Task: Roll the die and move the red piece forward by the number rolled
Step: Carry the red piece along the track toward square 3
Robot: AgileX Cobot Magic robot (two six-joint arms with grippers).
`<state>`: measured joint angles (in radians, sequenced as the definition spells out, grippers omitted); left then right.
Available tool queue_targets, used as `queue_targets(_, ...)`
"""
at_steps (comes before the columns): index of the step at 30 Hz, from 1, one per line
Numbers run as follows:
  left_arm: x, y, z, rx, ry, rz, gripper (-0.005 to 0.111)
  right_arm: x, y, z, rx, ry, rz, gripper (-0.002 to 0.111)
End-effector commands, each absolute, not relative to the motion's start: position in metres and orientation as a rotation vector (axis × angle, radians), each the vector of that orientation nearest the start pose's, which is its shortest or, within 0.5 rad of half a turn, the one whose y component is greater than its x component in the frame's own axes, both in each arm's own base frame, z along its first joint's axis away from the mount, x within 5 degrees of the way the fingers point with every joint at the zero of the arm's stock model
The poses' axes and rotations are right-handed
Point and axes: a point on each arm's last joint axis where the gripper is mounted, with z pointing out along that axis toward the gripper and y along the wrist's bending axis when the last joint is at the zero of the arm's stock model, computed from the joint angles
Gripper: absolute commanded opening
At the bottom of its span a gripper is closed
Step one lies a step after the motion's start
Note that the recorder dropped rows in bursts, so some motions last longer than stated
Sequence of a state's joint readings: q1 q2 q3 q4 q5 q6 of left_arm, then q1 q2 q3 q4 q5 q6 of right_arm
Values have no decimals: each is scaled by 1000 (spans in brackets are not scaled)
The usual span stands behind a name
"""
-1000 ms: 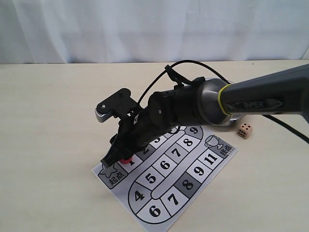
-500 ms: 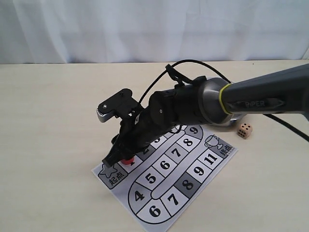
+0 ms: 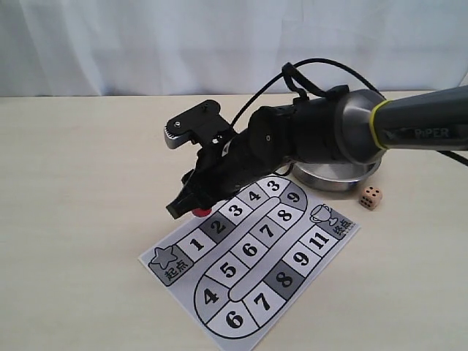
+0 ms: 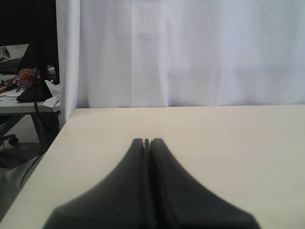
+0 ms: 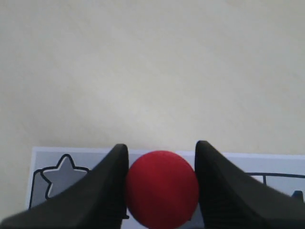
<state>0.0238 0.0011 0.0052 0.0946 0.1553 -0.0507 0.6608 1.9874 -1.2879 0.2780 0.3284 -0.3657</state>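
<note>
My right gripper (image 3: 191,208) is shut on the red piece (image 3: 199,212), holding it in the air over the board's upper left edge, near squares 1 and 2. In the right wrist view the red piece (image 5: 162,188) fills the gap between both black fingers (image 5: 107,186), with the star square to the left. The tan die (image 3: 370,197) lies on the table right of the board (image 3: 252,259), several pips on its faces. My left gripper (image 4: 147,141) is shut and empty over bare table; it does not show in the exterior view.
A steel bowl (image 3: 333,178) sits behind the board, largely covered by the right arm. The numbered paper board has a star start square (image 3: 168,259) at its left corner and a trophy square (image 3: 325,217) at its right. A white curtain backs the table.
The right gripper has lifted the red piece off the board near the start square and carried it up and to the right. The die has not moved.
</note>
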Motion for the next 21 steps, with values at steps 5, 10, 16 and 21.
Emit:
queue_targets(5, 56, 3, 200, 3, 1627, 59, 0, 333, 262, 145, -1011, 2374, 297, 4)
queue_targets(10, 56, 3, 200, 3, 1625, 59, 0, 332, 262, 126, -1034, 2422, 284, 4)
queue_targets(16, 56, 3, 200, 3, 1625, 59, 0, 332, 262, 131, -1029, 2410, 287, 4)
queue_targets(21, 56, 3, 200, 3, 1625, 59, 0, 340, 252, 148, -973, 2379, 280, 4)
